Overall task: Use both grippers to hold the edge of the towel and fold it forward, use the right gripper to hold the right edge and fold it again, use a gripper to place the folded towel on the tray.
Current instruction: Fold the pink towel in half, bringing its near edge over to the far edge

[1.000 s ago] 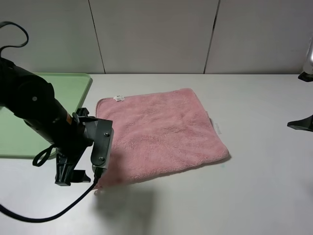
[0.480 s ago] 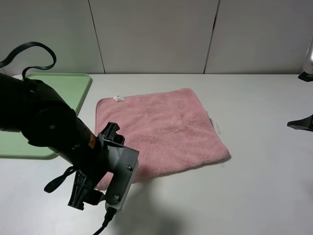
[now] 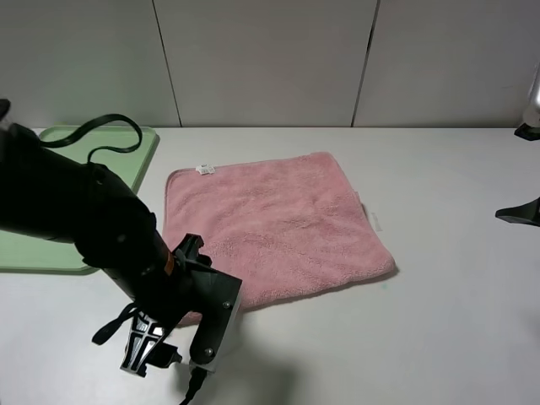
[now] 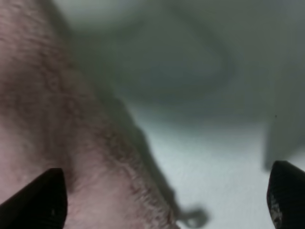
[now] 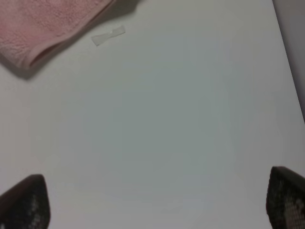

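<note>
1. Pink fluffy terry towel (image 3: 278, 224) lies flat and unfolded on the white tabletop (image 3: 439, 321), with its small white label (image 3: 203, 170) at the far left corner. No fold has been made.
2. Your left gripper (image 4: 162, 198) sits low at the towel's near left corner. Its black fingers stand wide apart and hold nothing. In the left wrist view the thin stitched pink hem (image 4: 143, 191) and the small corner loop (image 4: 190, 219) lie between them. I judge that it is placed there to pinch this corner for the forward fold.
3. Your right gripper (image 5: 155, 202) is fully open and empty, over bare table well to the right of the towel. Its wrist view catches only the towel's near right corner (image 5: 43, 33), so it is not yet in place for a two-handed lift.
4. You need both near corners held before lifting. A pull from the left alone would likely drag or skew the cloth.
5. Your flat light-green plastic tray (image 3: 145, 164) waits at the far left, partly hidden by the left arm and clear of the towel.
</note>
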Motion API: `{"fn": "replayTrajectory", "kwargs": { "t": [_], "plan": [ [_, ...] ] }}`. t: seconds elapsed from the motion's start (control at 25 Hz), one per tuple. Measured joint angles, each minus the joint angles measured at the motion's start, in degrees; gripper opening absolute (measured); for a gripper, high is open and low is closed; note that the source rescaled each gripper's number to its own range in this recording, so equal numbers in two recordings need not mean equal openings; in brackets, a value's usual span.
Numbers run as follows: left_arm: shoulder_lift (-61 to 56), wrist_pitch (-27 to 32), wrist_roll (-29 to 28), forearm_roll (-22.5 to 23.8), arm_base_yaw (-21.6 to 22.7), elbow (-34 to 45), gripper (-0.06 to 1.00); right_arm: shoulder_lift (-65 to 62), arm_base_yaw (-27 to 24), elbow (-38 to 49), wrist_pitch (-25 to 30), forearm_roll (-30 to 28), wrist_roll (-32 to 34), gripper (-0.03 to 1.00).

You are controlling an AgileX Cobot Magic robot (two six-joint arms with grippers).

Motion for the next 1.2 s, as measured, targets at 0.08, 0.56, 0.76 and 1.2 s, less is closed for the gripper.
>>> {"fn": "replayTrajectory", "kwargs": {
  "t": [0.08, 0.56, 0.76, 1.2],
  "plan": [
    [0.42, -0.71, 0.00, 0.00, 0.00, 0.00, 0.82, 0.00, 0.00, 0.00, 0.00, 0.00, 0.00, 1.00],
    [2.67, -1.21, -2.19, 3.84, 0.00, 0.00, 0.82, 0.00, 0.00, 0.00, 0.00, 0.00, 0.00, 1.00],
    [2.67, -0.75, -8.37, 10.72, 0.00, -0.02, 0.82, 0.00, 0.00, 0.00, 0.00, 0.02, 0.00, 1.00],
    [2.53, -0.58, -19.49, 18.94, 0.00, -0.02, 0.74, 0.00, 0.00, 0.00, 0.00, 0.02, 0.22, 1.00]
  ]
}}
